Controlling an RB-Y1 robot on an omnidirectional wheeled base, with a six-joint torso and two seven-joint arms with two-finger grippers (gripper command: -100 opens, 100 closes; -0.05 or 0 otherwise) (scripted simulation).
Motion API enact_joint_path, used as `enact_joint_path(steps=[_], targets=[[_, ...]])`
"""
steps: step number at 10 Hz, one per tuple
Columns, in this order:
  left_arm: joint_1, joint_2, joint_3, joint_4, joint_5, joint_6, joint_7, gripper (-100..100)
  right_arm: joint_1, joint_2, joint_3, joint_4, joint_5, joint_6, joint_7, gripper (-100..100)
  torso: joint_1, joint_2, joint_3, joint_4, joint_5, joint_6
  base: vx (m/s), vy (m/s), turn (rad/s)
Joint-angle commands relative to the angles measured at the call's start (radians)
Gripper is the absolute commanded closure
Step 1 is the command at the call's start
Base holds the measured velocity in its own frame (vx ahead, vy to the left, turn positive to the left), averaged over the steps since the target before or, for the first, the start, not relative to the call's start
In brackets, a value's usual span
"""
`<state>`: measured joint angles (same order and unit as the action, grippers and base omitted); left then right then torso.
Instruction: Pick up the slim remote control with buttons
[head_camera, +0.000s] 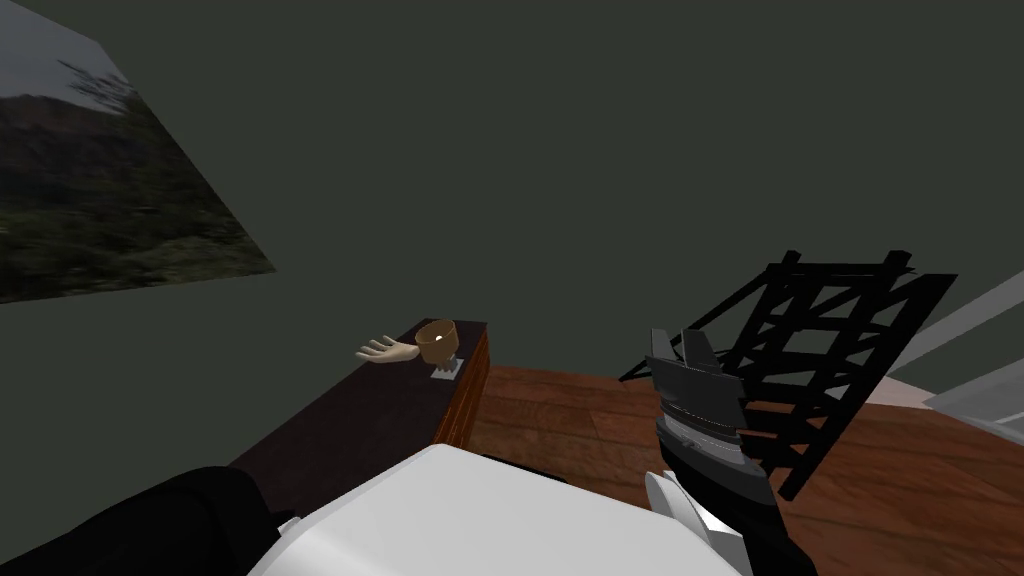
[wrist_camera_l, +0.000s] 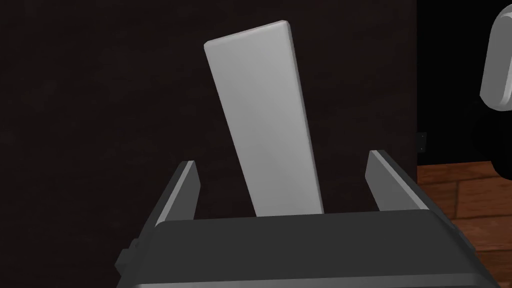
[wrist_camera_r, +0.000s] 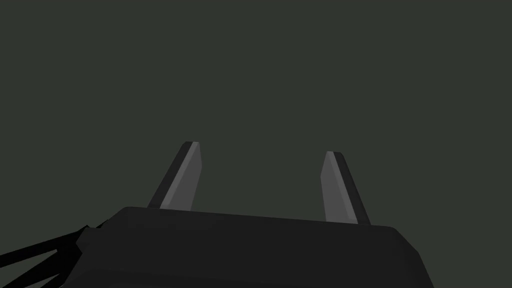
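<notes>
A slim, plain light grey slab, the remote control (wrist_camera_l: 262, 120), lies flat on a dark brown surface (wrist_camera_l: 100, 100); no buttons are drawn on the face I see. My left gripper (wrist_camera_l: 283, 157) hovers over its near end, open, one finger on each side and neither touching it. The remote runs away from the gripper at a slight slant. My right gripper (wrist_camera_r: 262, 148) is open with nothing between its fingers, and that arm is raised at my right (head_camera: 690, 345) over the wooden floor.
A long dark-topped sideboard (head_camera: 380, 410) with a brown wooden end runs along the wall on my left. A brown bowl (head_camera: 437, 342) and a pale hand-shaped ornament (head_camera: 388, 351) stand at its far end. A black ladder-like rack (head_camera: 820, 350) leans at the right.
</notes>
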<state>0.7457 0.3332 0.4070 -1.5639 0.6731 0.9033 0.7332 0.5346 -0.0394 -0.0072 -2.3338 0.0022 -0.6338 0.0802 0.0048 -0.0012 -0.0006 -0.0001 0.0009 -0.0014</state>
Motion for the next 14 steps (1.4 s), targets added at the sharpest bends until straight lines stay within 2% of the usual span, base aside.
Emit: enact_joint_path(steps=[1,6,7,8,9,12,13,14], targets=[[0.001,0.007,-0.004,0.031,0.015,0.007,0.003,-100,0.000,0.000,0.000,0.000,0.000,0.000,0.000,0,0.000,0.000,0.000,0.000,0.000,0.000,0.000,0.048,-0.080],[0.019,0.020,-0.042,0.141,0.063,0.053,0.028,-100,0.000,0.000,0.000,0.000,0.000,0.000,0.000,0,0.000,0.000,0.000,0.000,0.000,-0.001,-0.003,0.054,-0.136],[0.016,0.023,-0.035,0.133,0.062,0.048,0.023,-100,0.000,0.000,0.000,0.000,0.000,0.000,0.000,0,0.000,0.000,0.000,0.000,0.000,-0.001,-0.004,0.028,-0.021],[0.016,0.023,-0.036,0.135,0.063,0.049,0.024,0,0.000,0.000,0.000,0.000,0.000,0.000,0.000,0,-0.002,0.000,0.000,0.000,0.000,-0.001,-0.001,0.006,0.002],[0.000,0.012,-0.041,0.163,0.053,0.030,0.013,-100,0.000,0.000,0.000,0.000,0.000,0.000,0.000,0,-0.004,0.000,0.000,0.000,-0.001,-0.001,0.002,0.016,0.022],[-0.033,-0.009,-0.052,0.221,0.033,-0.009,-0.008,-100,0.000,0.000,0.000,0.000,0.000,0.000,0.000,0,-0.003,-0.001,-0.001,0.000,0.000,-0.001,0.007,0.027,0.023],[-0.027,-0.006,-0.050,0.206,0.034,0.003,0.001,-100,0.000,0.000,0.000,0.000,0.000,0.000,0.000,0,-0.003,-0.001,-0.001,0.000,0.000,-0.001,0.003,0.011,0.002],[-0.029,-0.007,-0.051,0.209,0.033,0.000,-0.001,100,0.000,0.000,0.000,0.000,0.000,0.000,0.000,0,-0.003,-0.001,0.000,0.000,-0.001,-0.001,0.000,0.000,0.000]])
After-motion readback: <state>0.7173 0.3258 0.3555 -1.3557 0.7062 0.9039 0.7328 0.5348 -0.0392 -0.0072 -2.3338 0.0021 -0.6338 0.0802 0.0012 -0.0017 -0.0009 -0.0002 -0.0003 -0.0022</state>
